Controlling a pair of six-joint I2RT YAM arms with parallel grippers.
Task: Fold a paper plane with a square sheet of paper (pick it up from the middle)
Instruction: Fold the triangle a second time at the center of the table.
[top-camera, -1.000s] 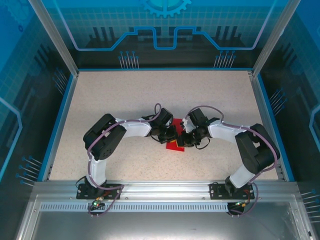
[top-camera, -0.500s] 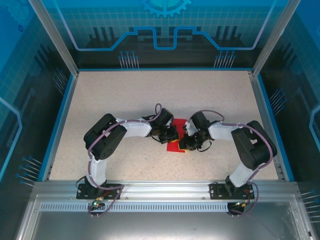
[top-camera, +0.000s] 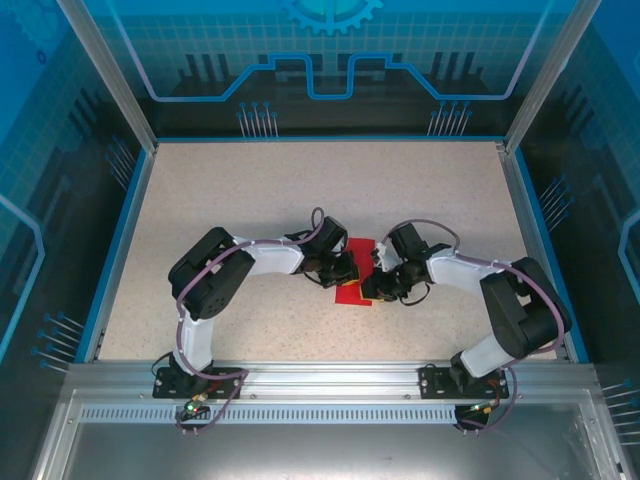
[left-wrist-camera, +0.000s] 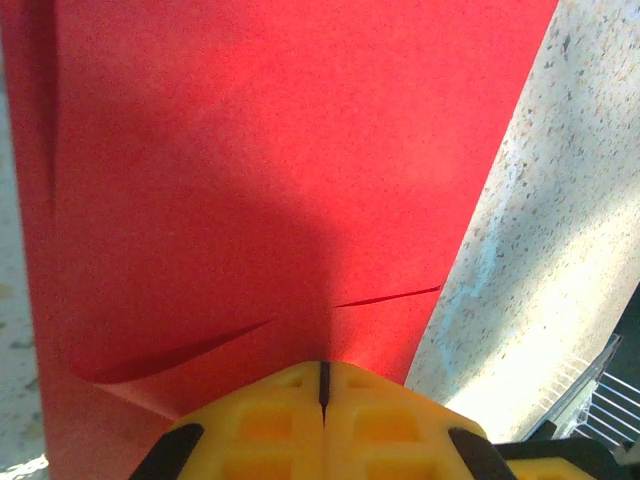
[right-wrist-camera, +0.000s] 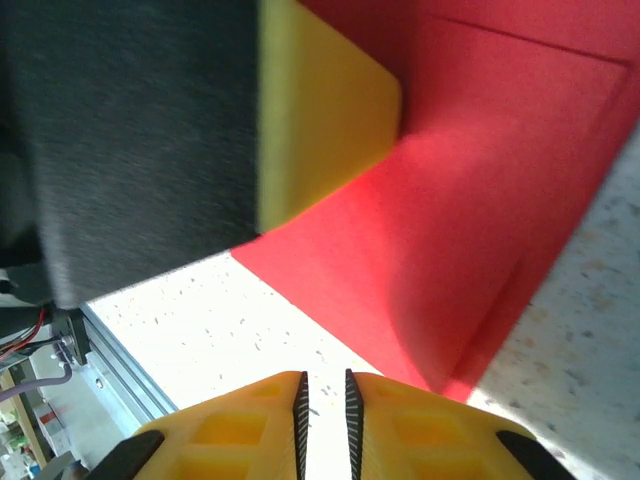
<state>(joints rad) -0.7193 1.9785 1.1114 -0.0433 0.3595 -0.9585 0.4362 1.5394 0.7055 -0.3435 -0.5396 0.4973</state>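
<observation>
**Desk:** Where's the paper, and how far along are you?

**Me:** The square sheet of paper (top-camera: 350, 293) lies flat on the table (top-camera: 250, 200), about the middle, between my two grippers. It's already part folded. From the left wrist I see flap edges lying across the red, and from the right wrist a stepped, layered border along its far side. I'd call this mid-fold, with flaps being pressed down and no dart shape that I can make out yet.

**Desk:** What are the hands doing?

**Me:** The left gripper (left-wrist-camera: 323, 368) has its fingers together, with only a hairline seam between them. Its tip sits on the paper, so I read it as pinning the sheet. The right gripper (right-wrist-camera: 325, 385) is just beside the paper's near edge. Its fingers are a narrow slit apart with nothing between them, and bare table shows through the gap. I can also see one left finger (right-wrist-camera: 320, 110) planted on the red.

**Desk:** Next move?

**Me:** I think the right one has to work on that near edge, either running along it to sharpen the crease or getting a finger under the top layer to lift the next flap. It needs a low, shallow approach. The paper is thin, and if I push into it the whole sheet will buckle or slide out from under the left tip.
</observation>
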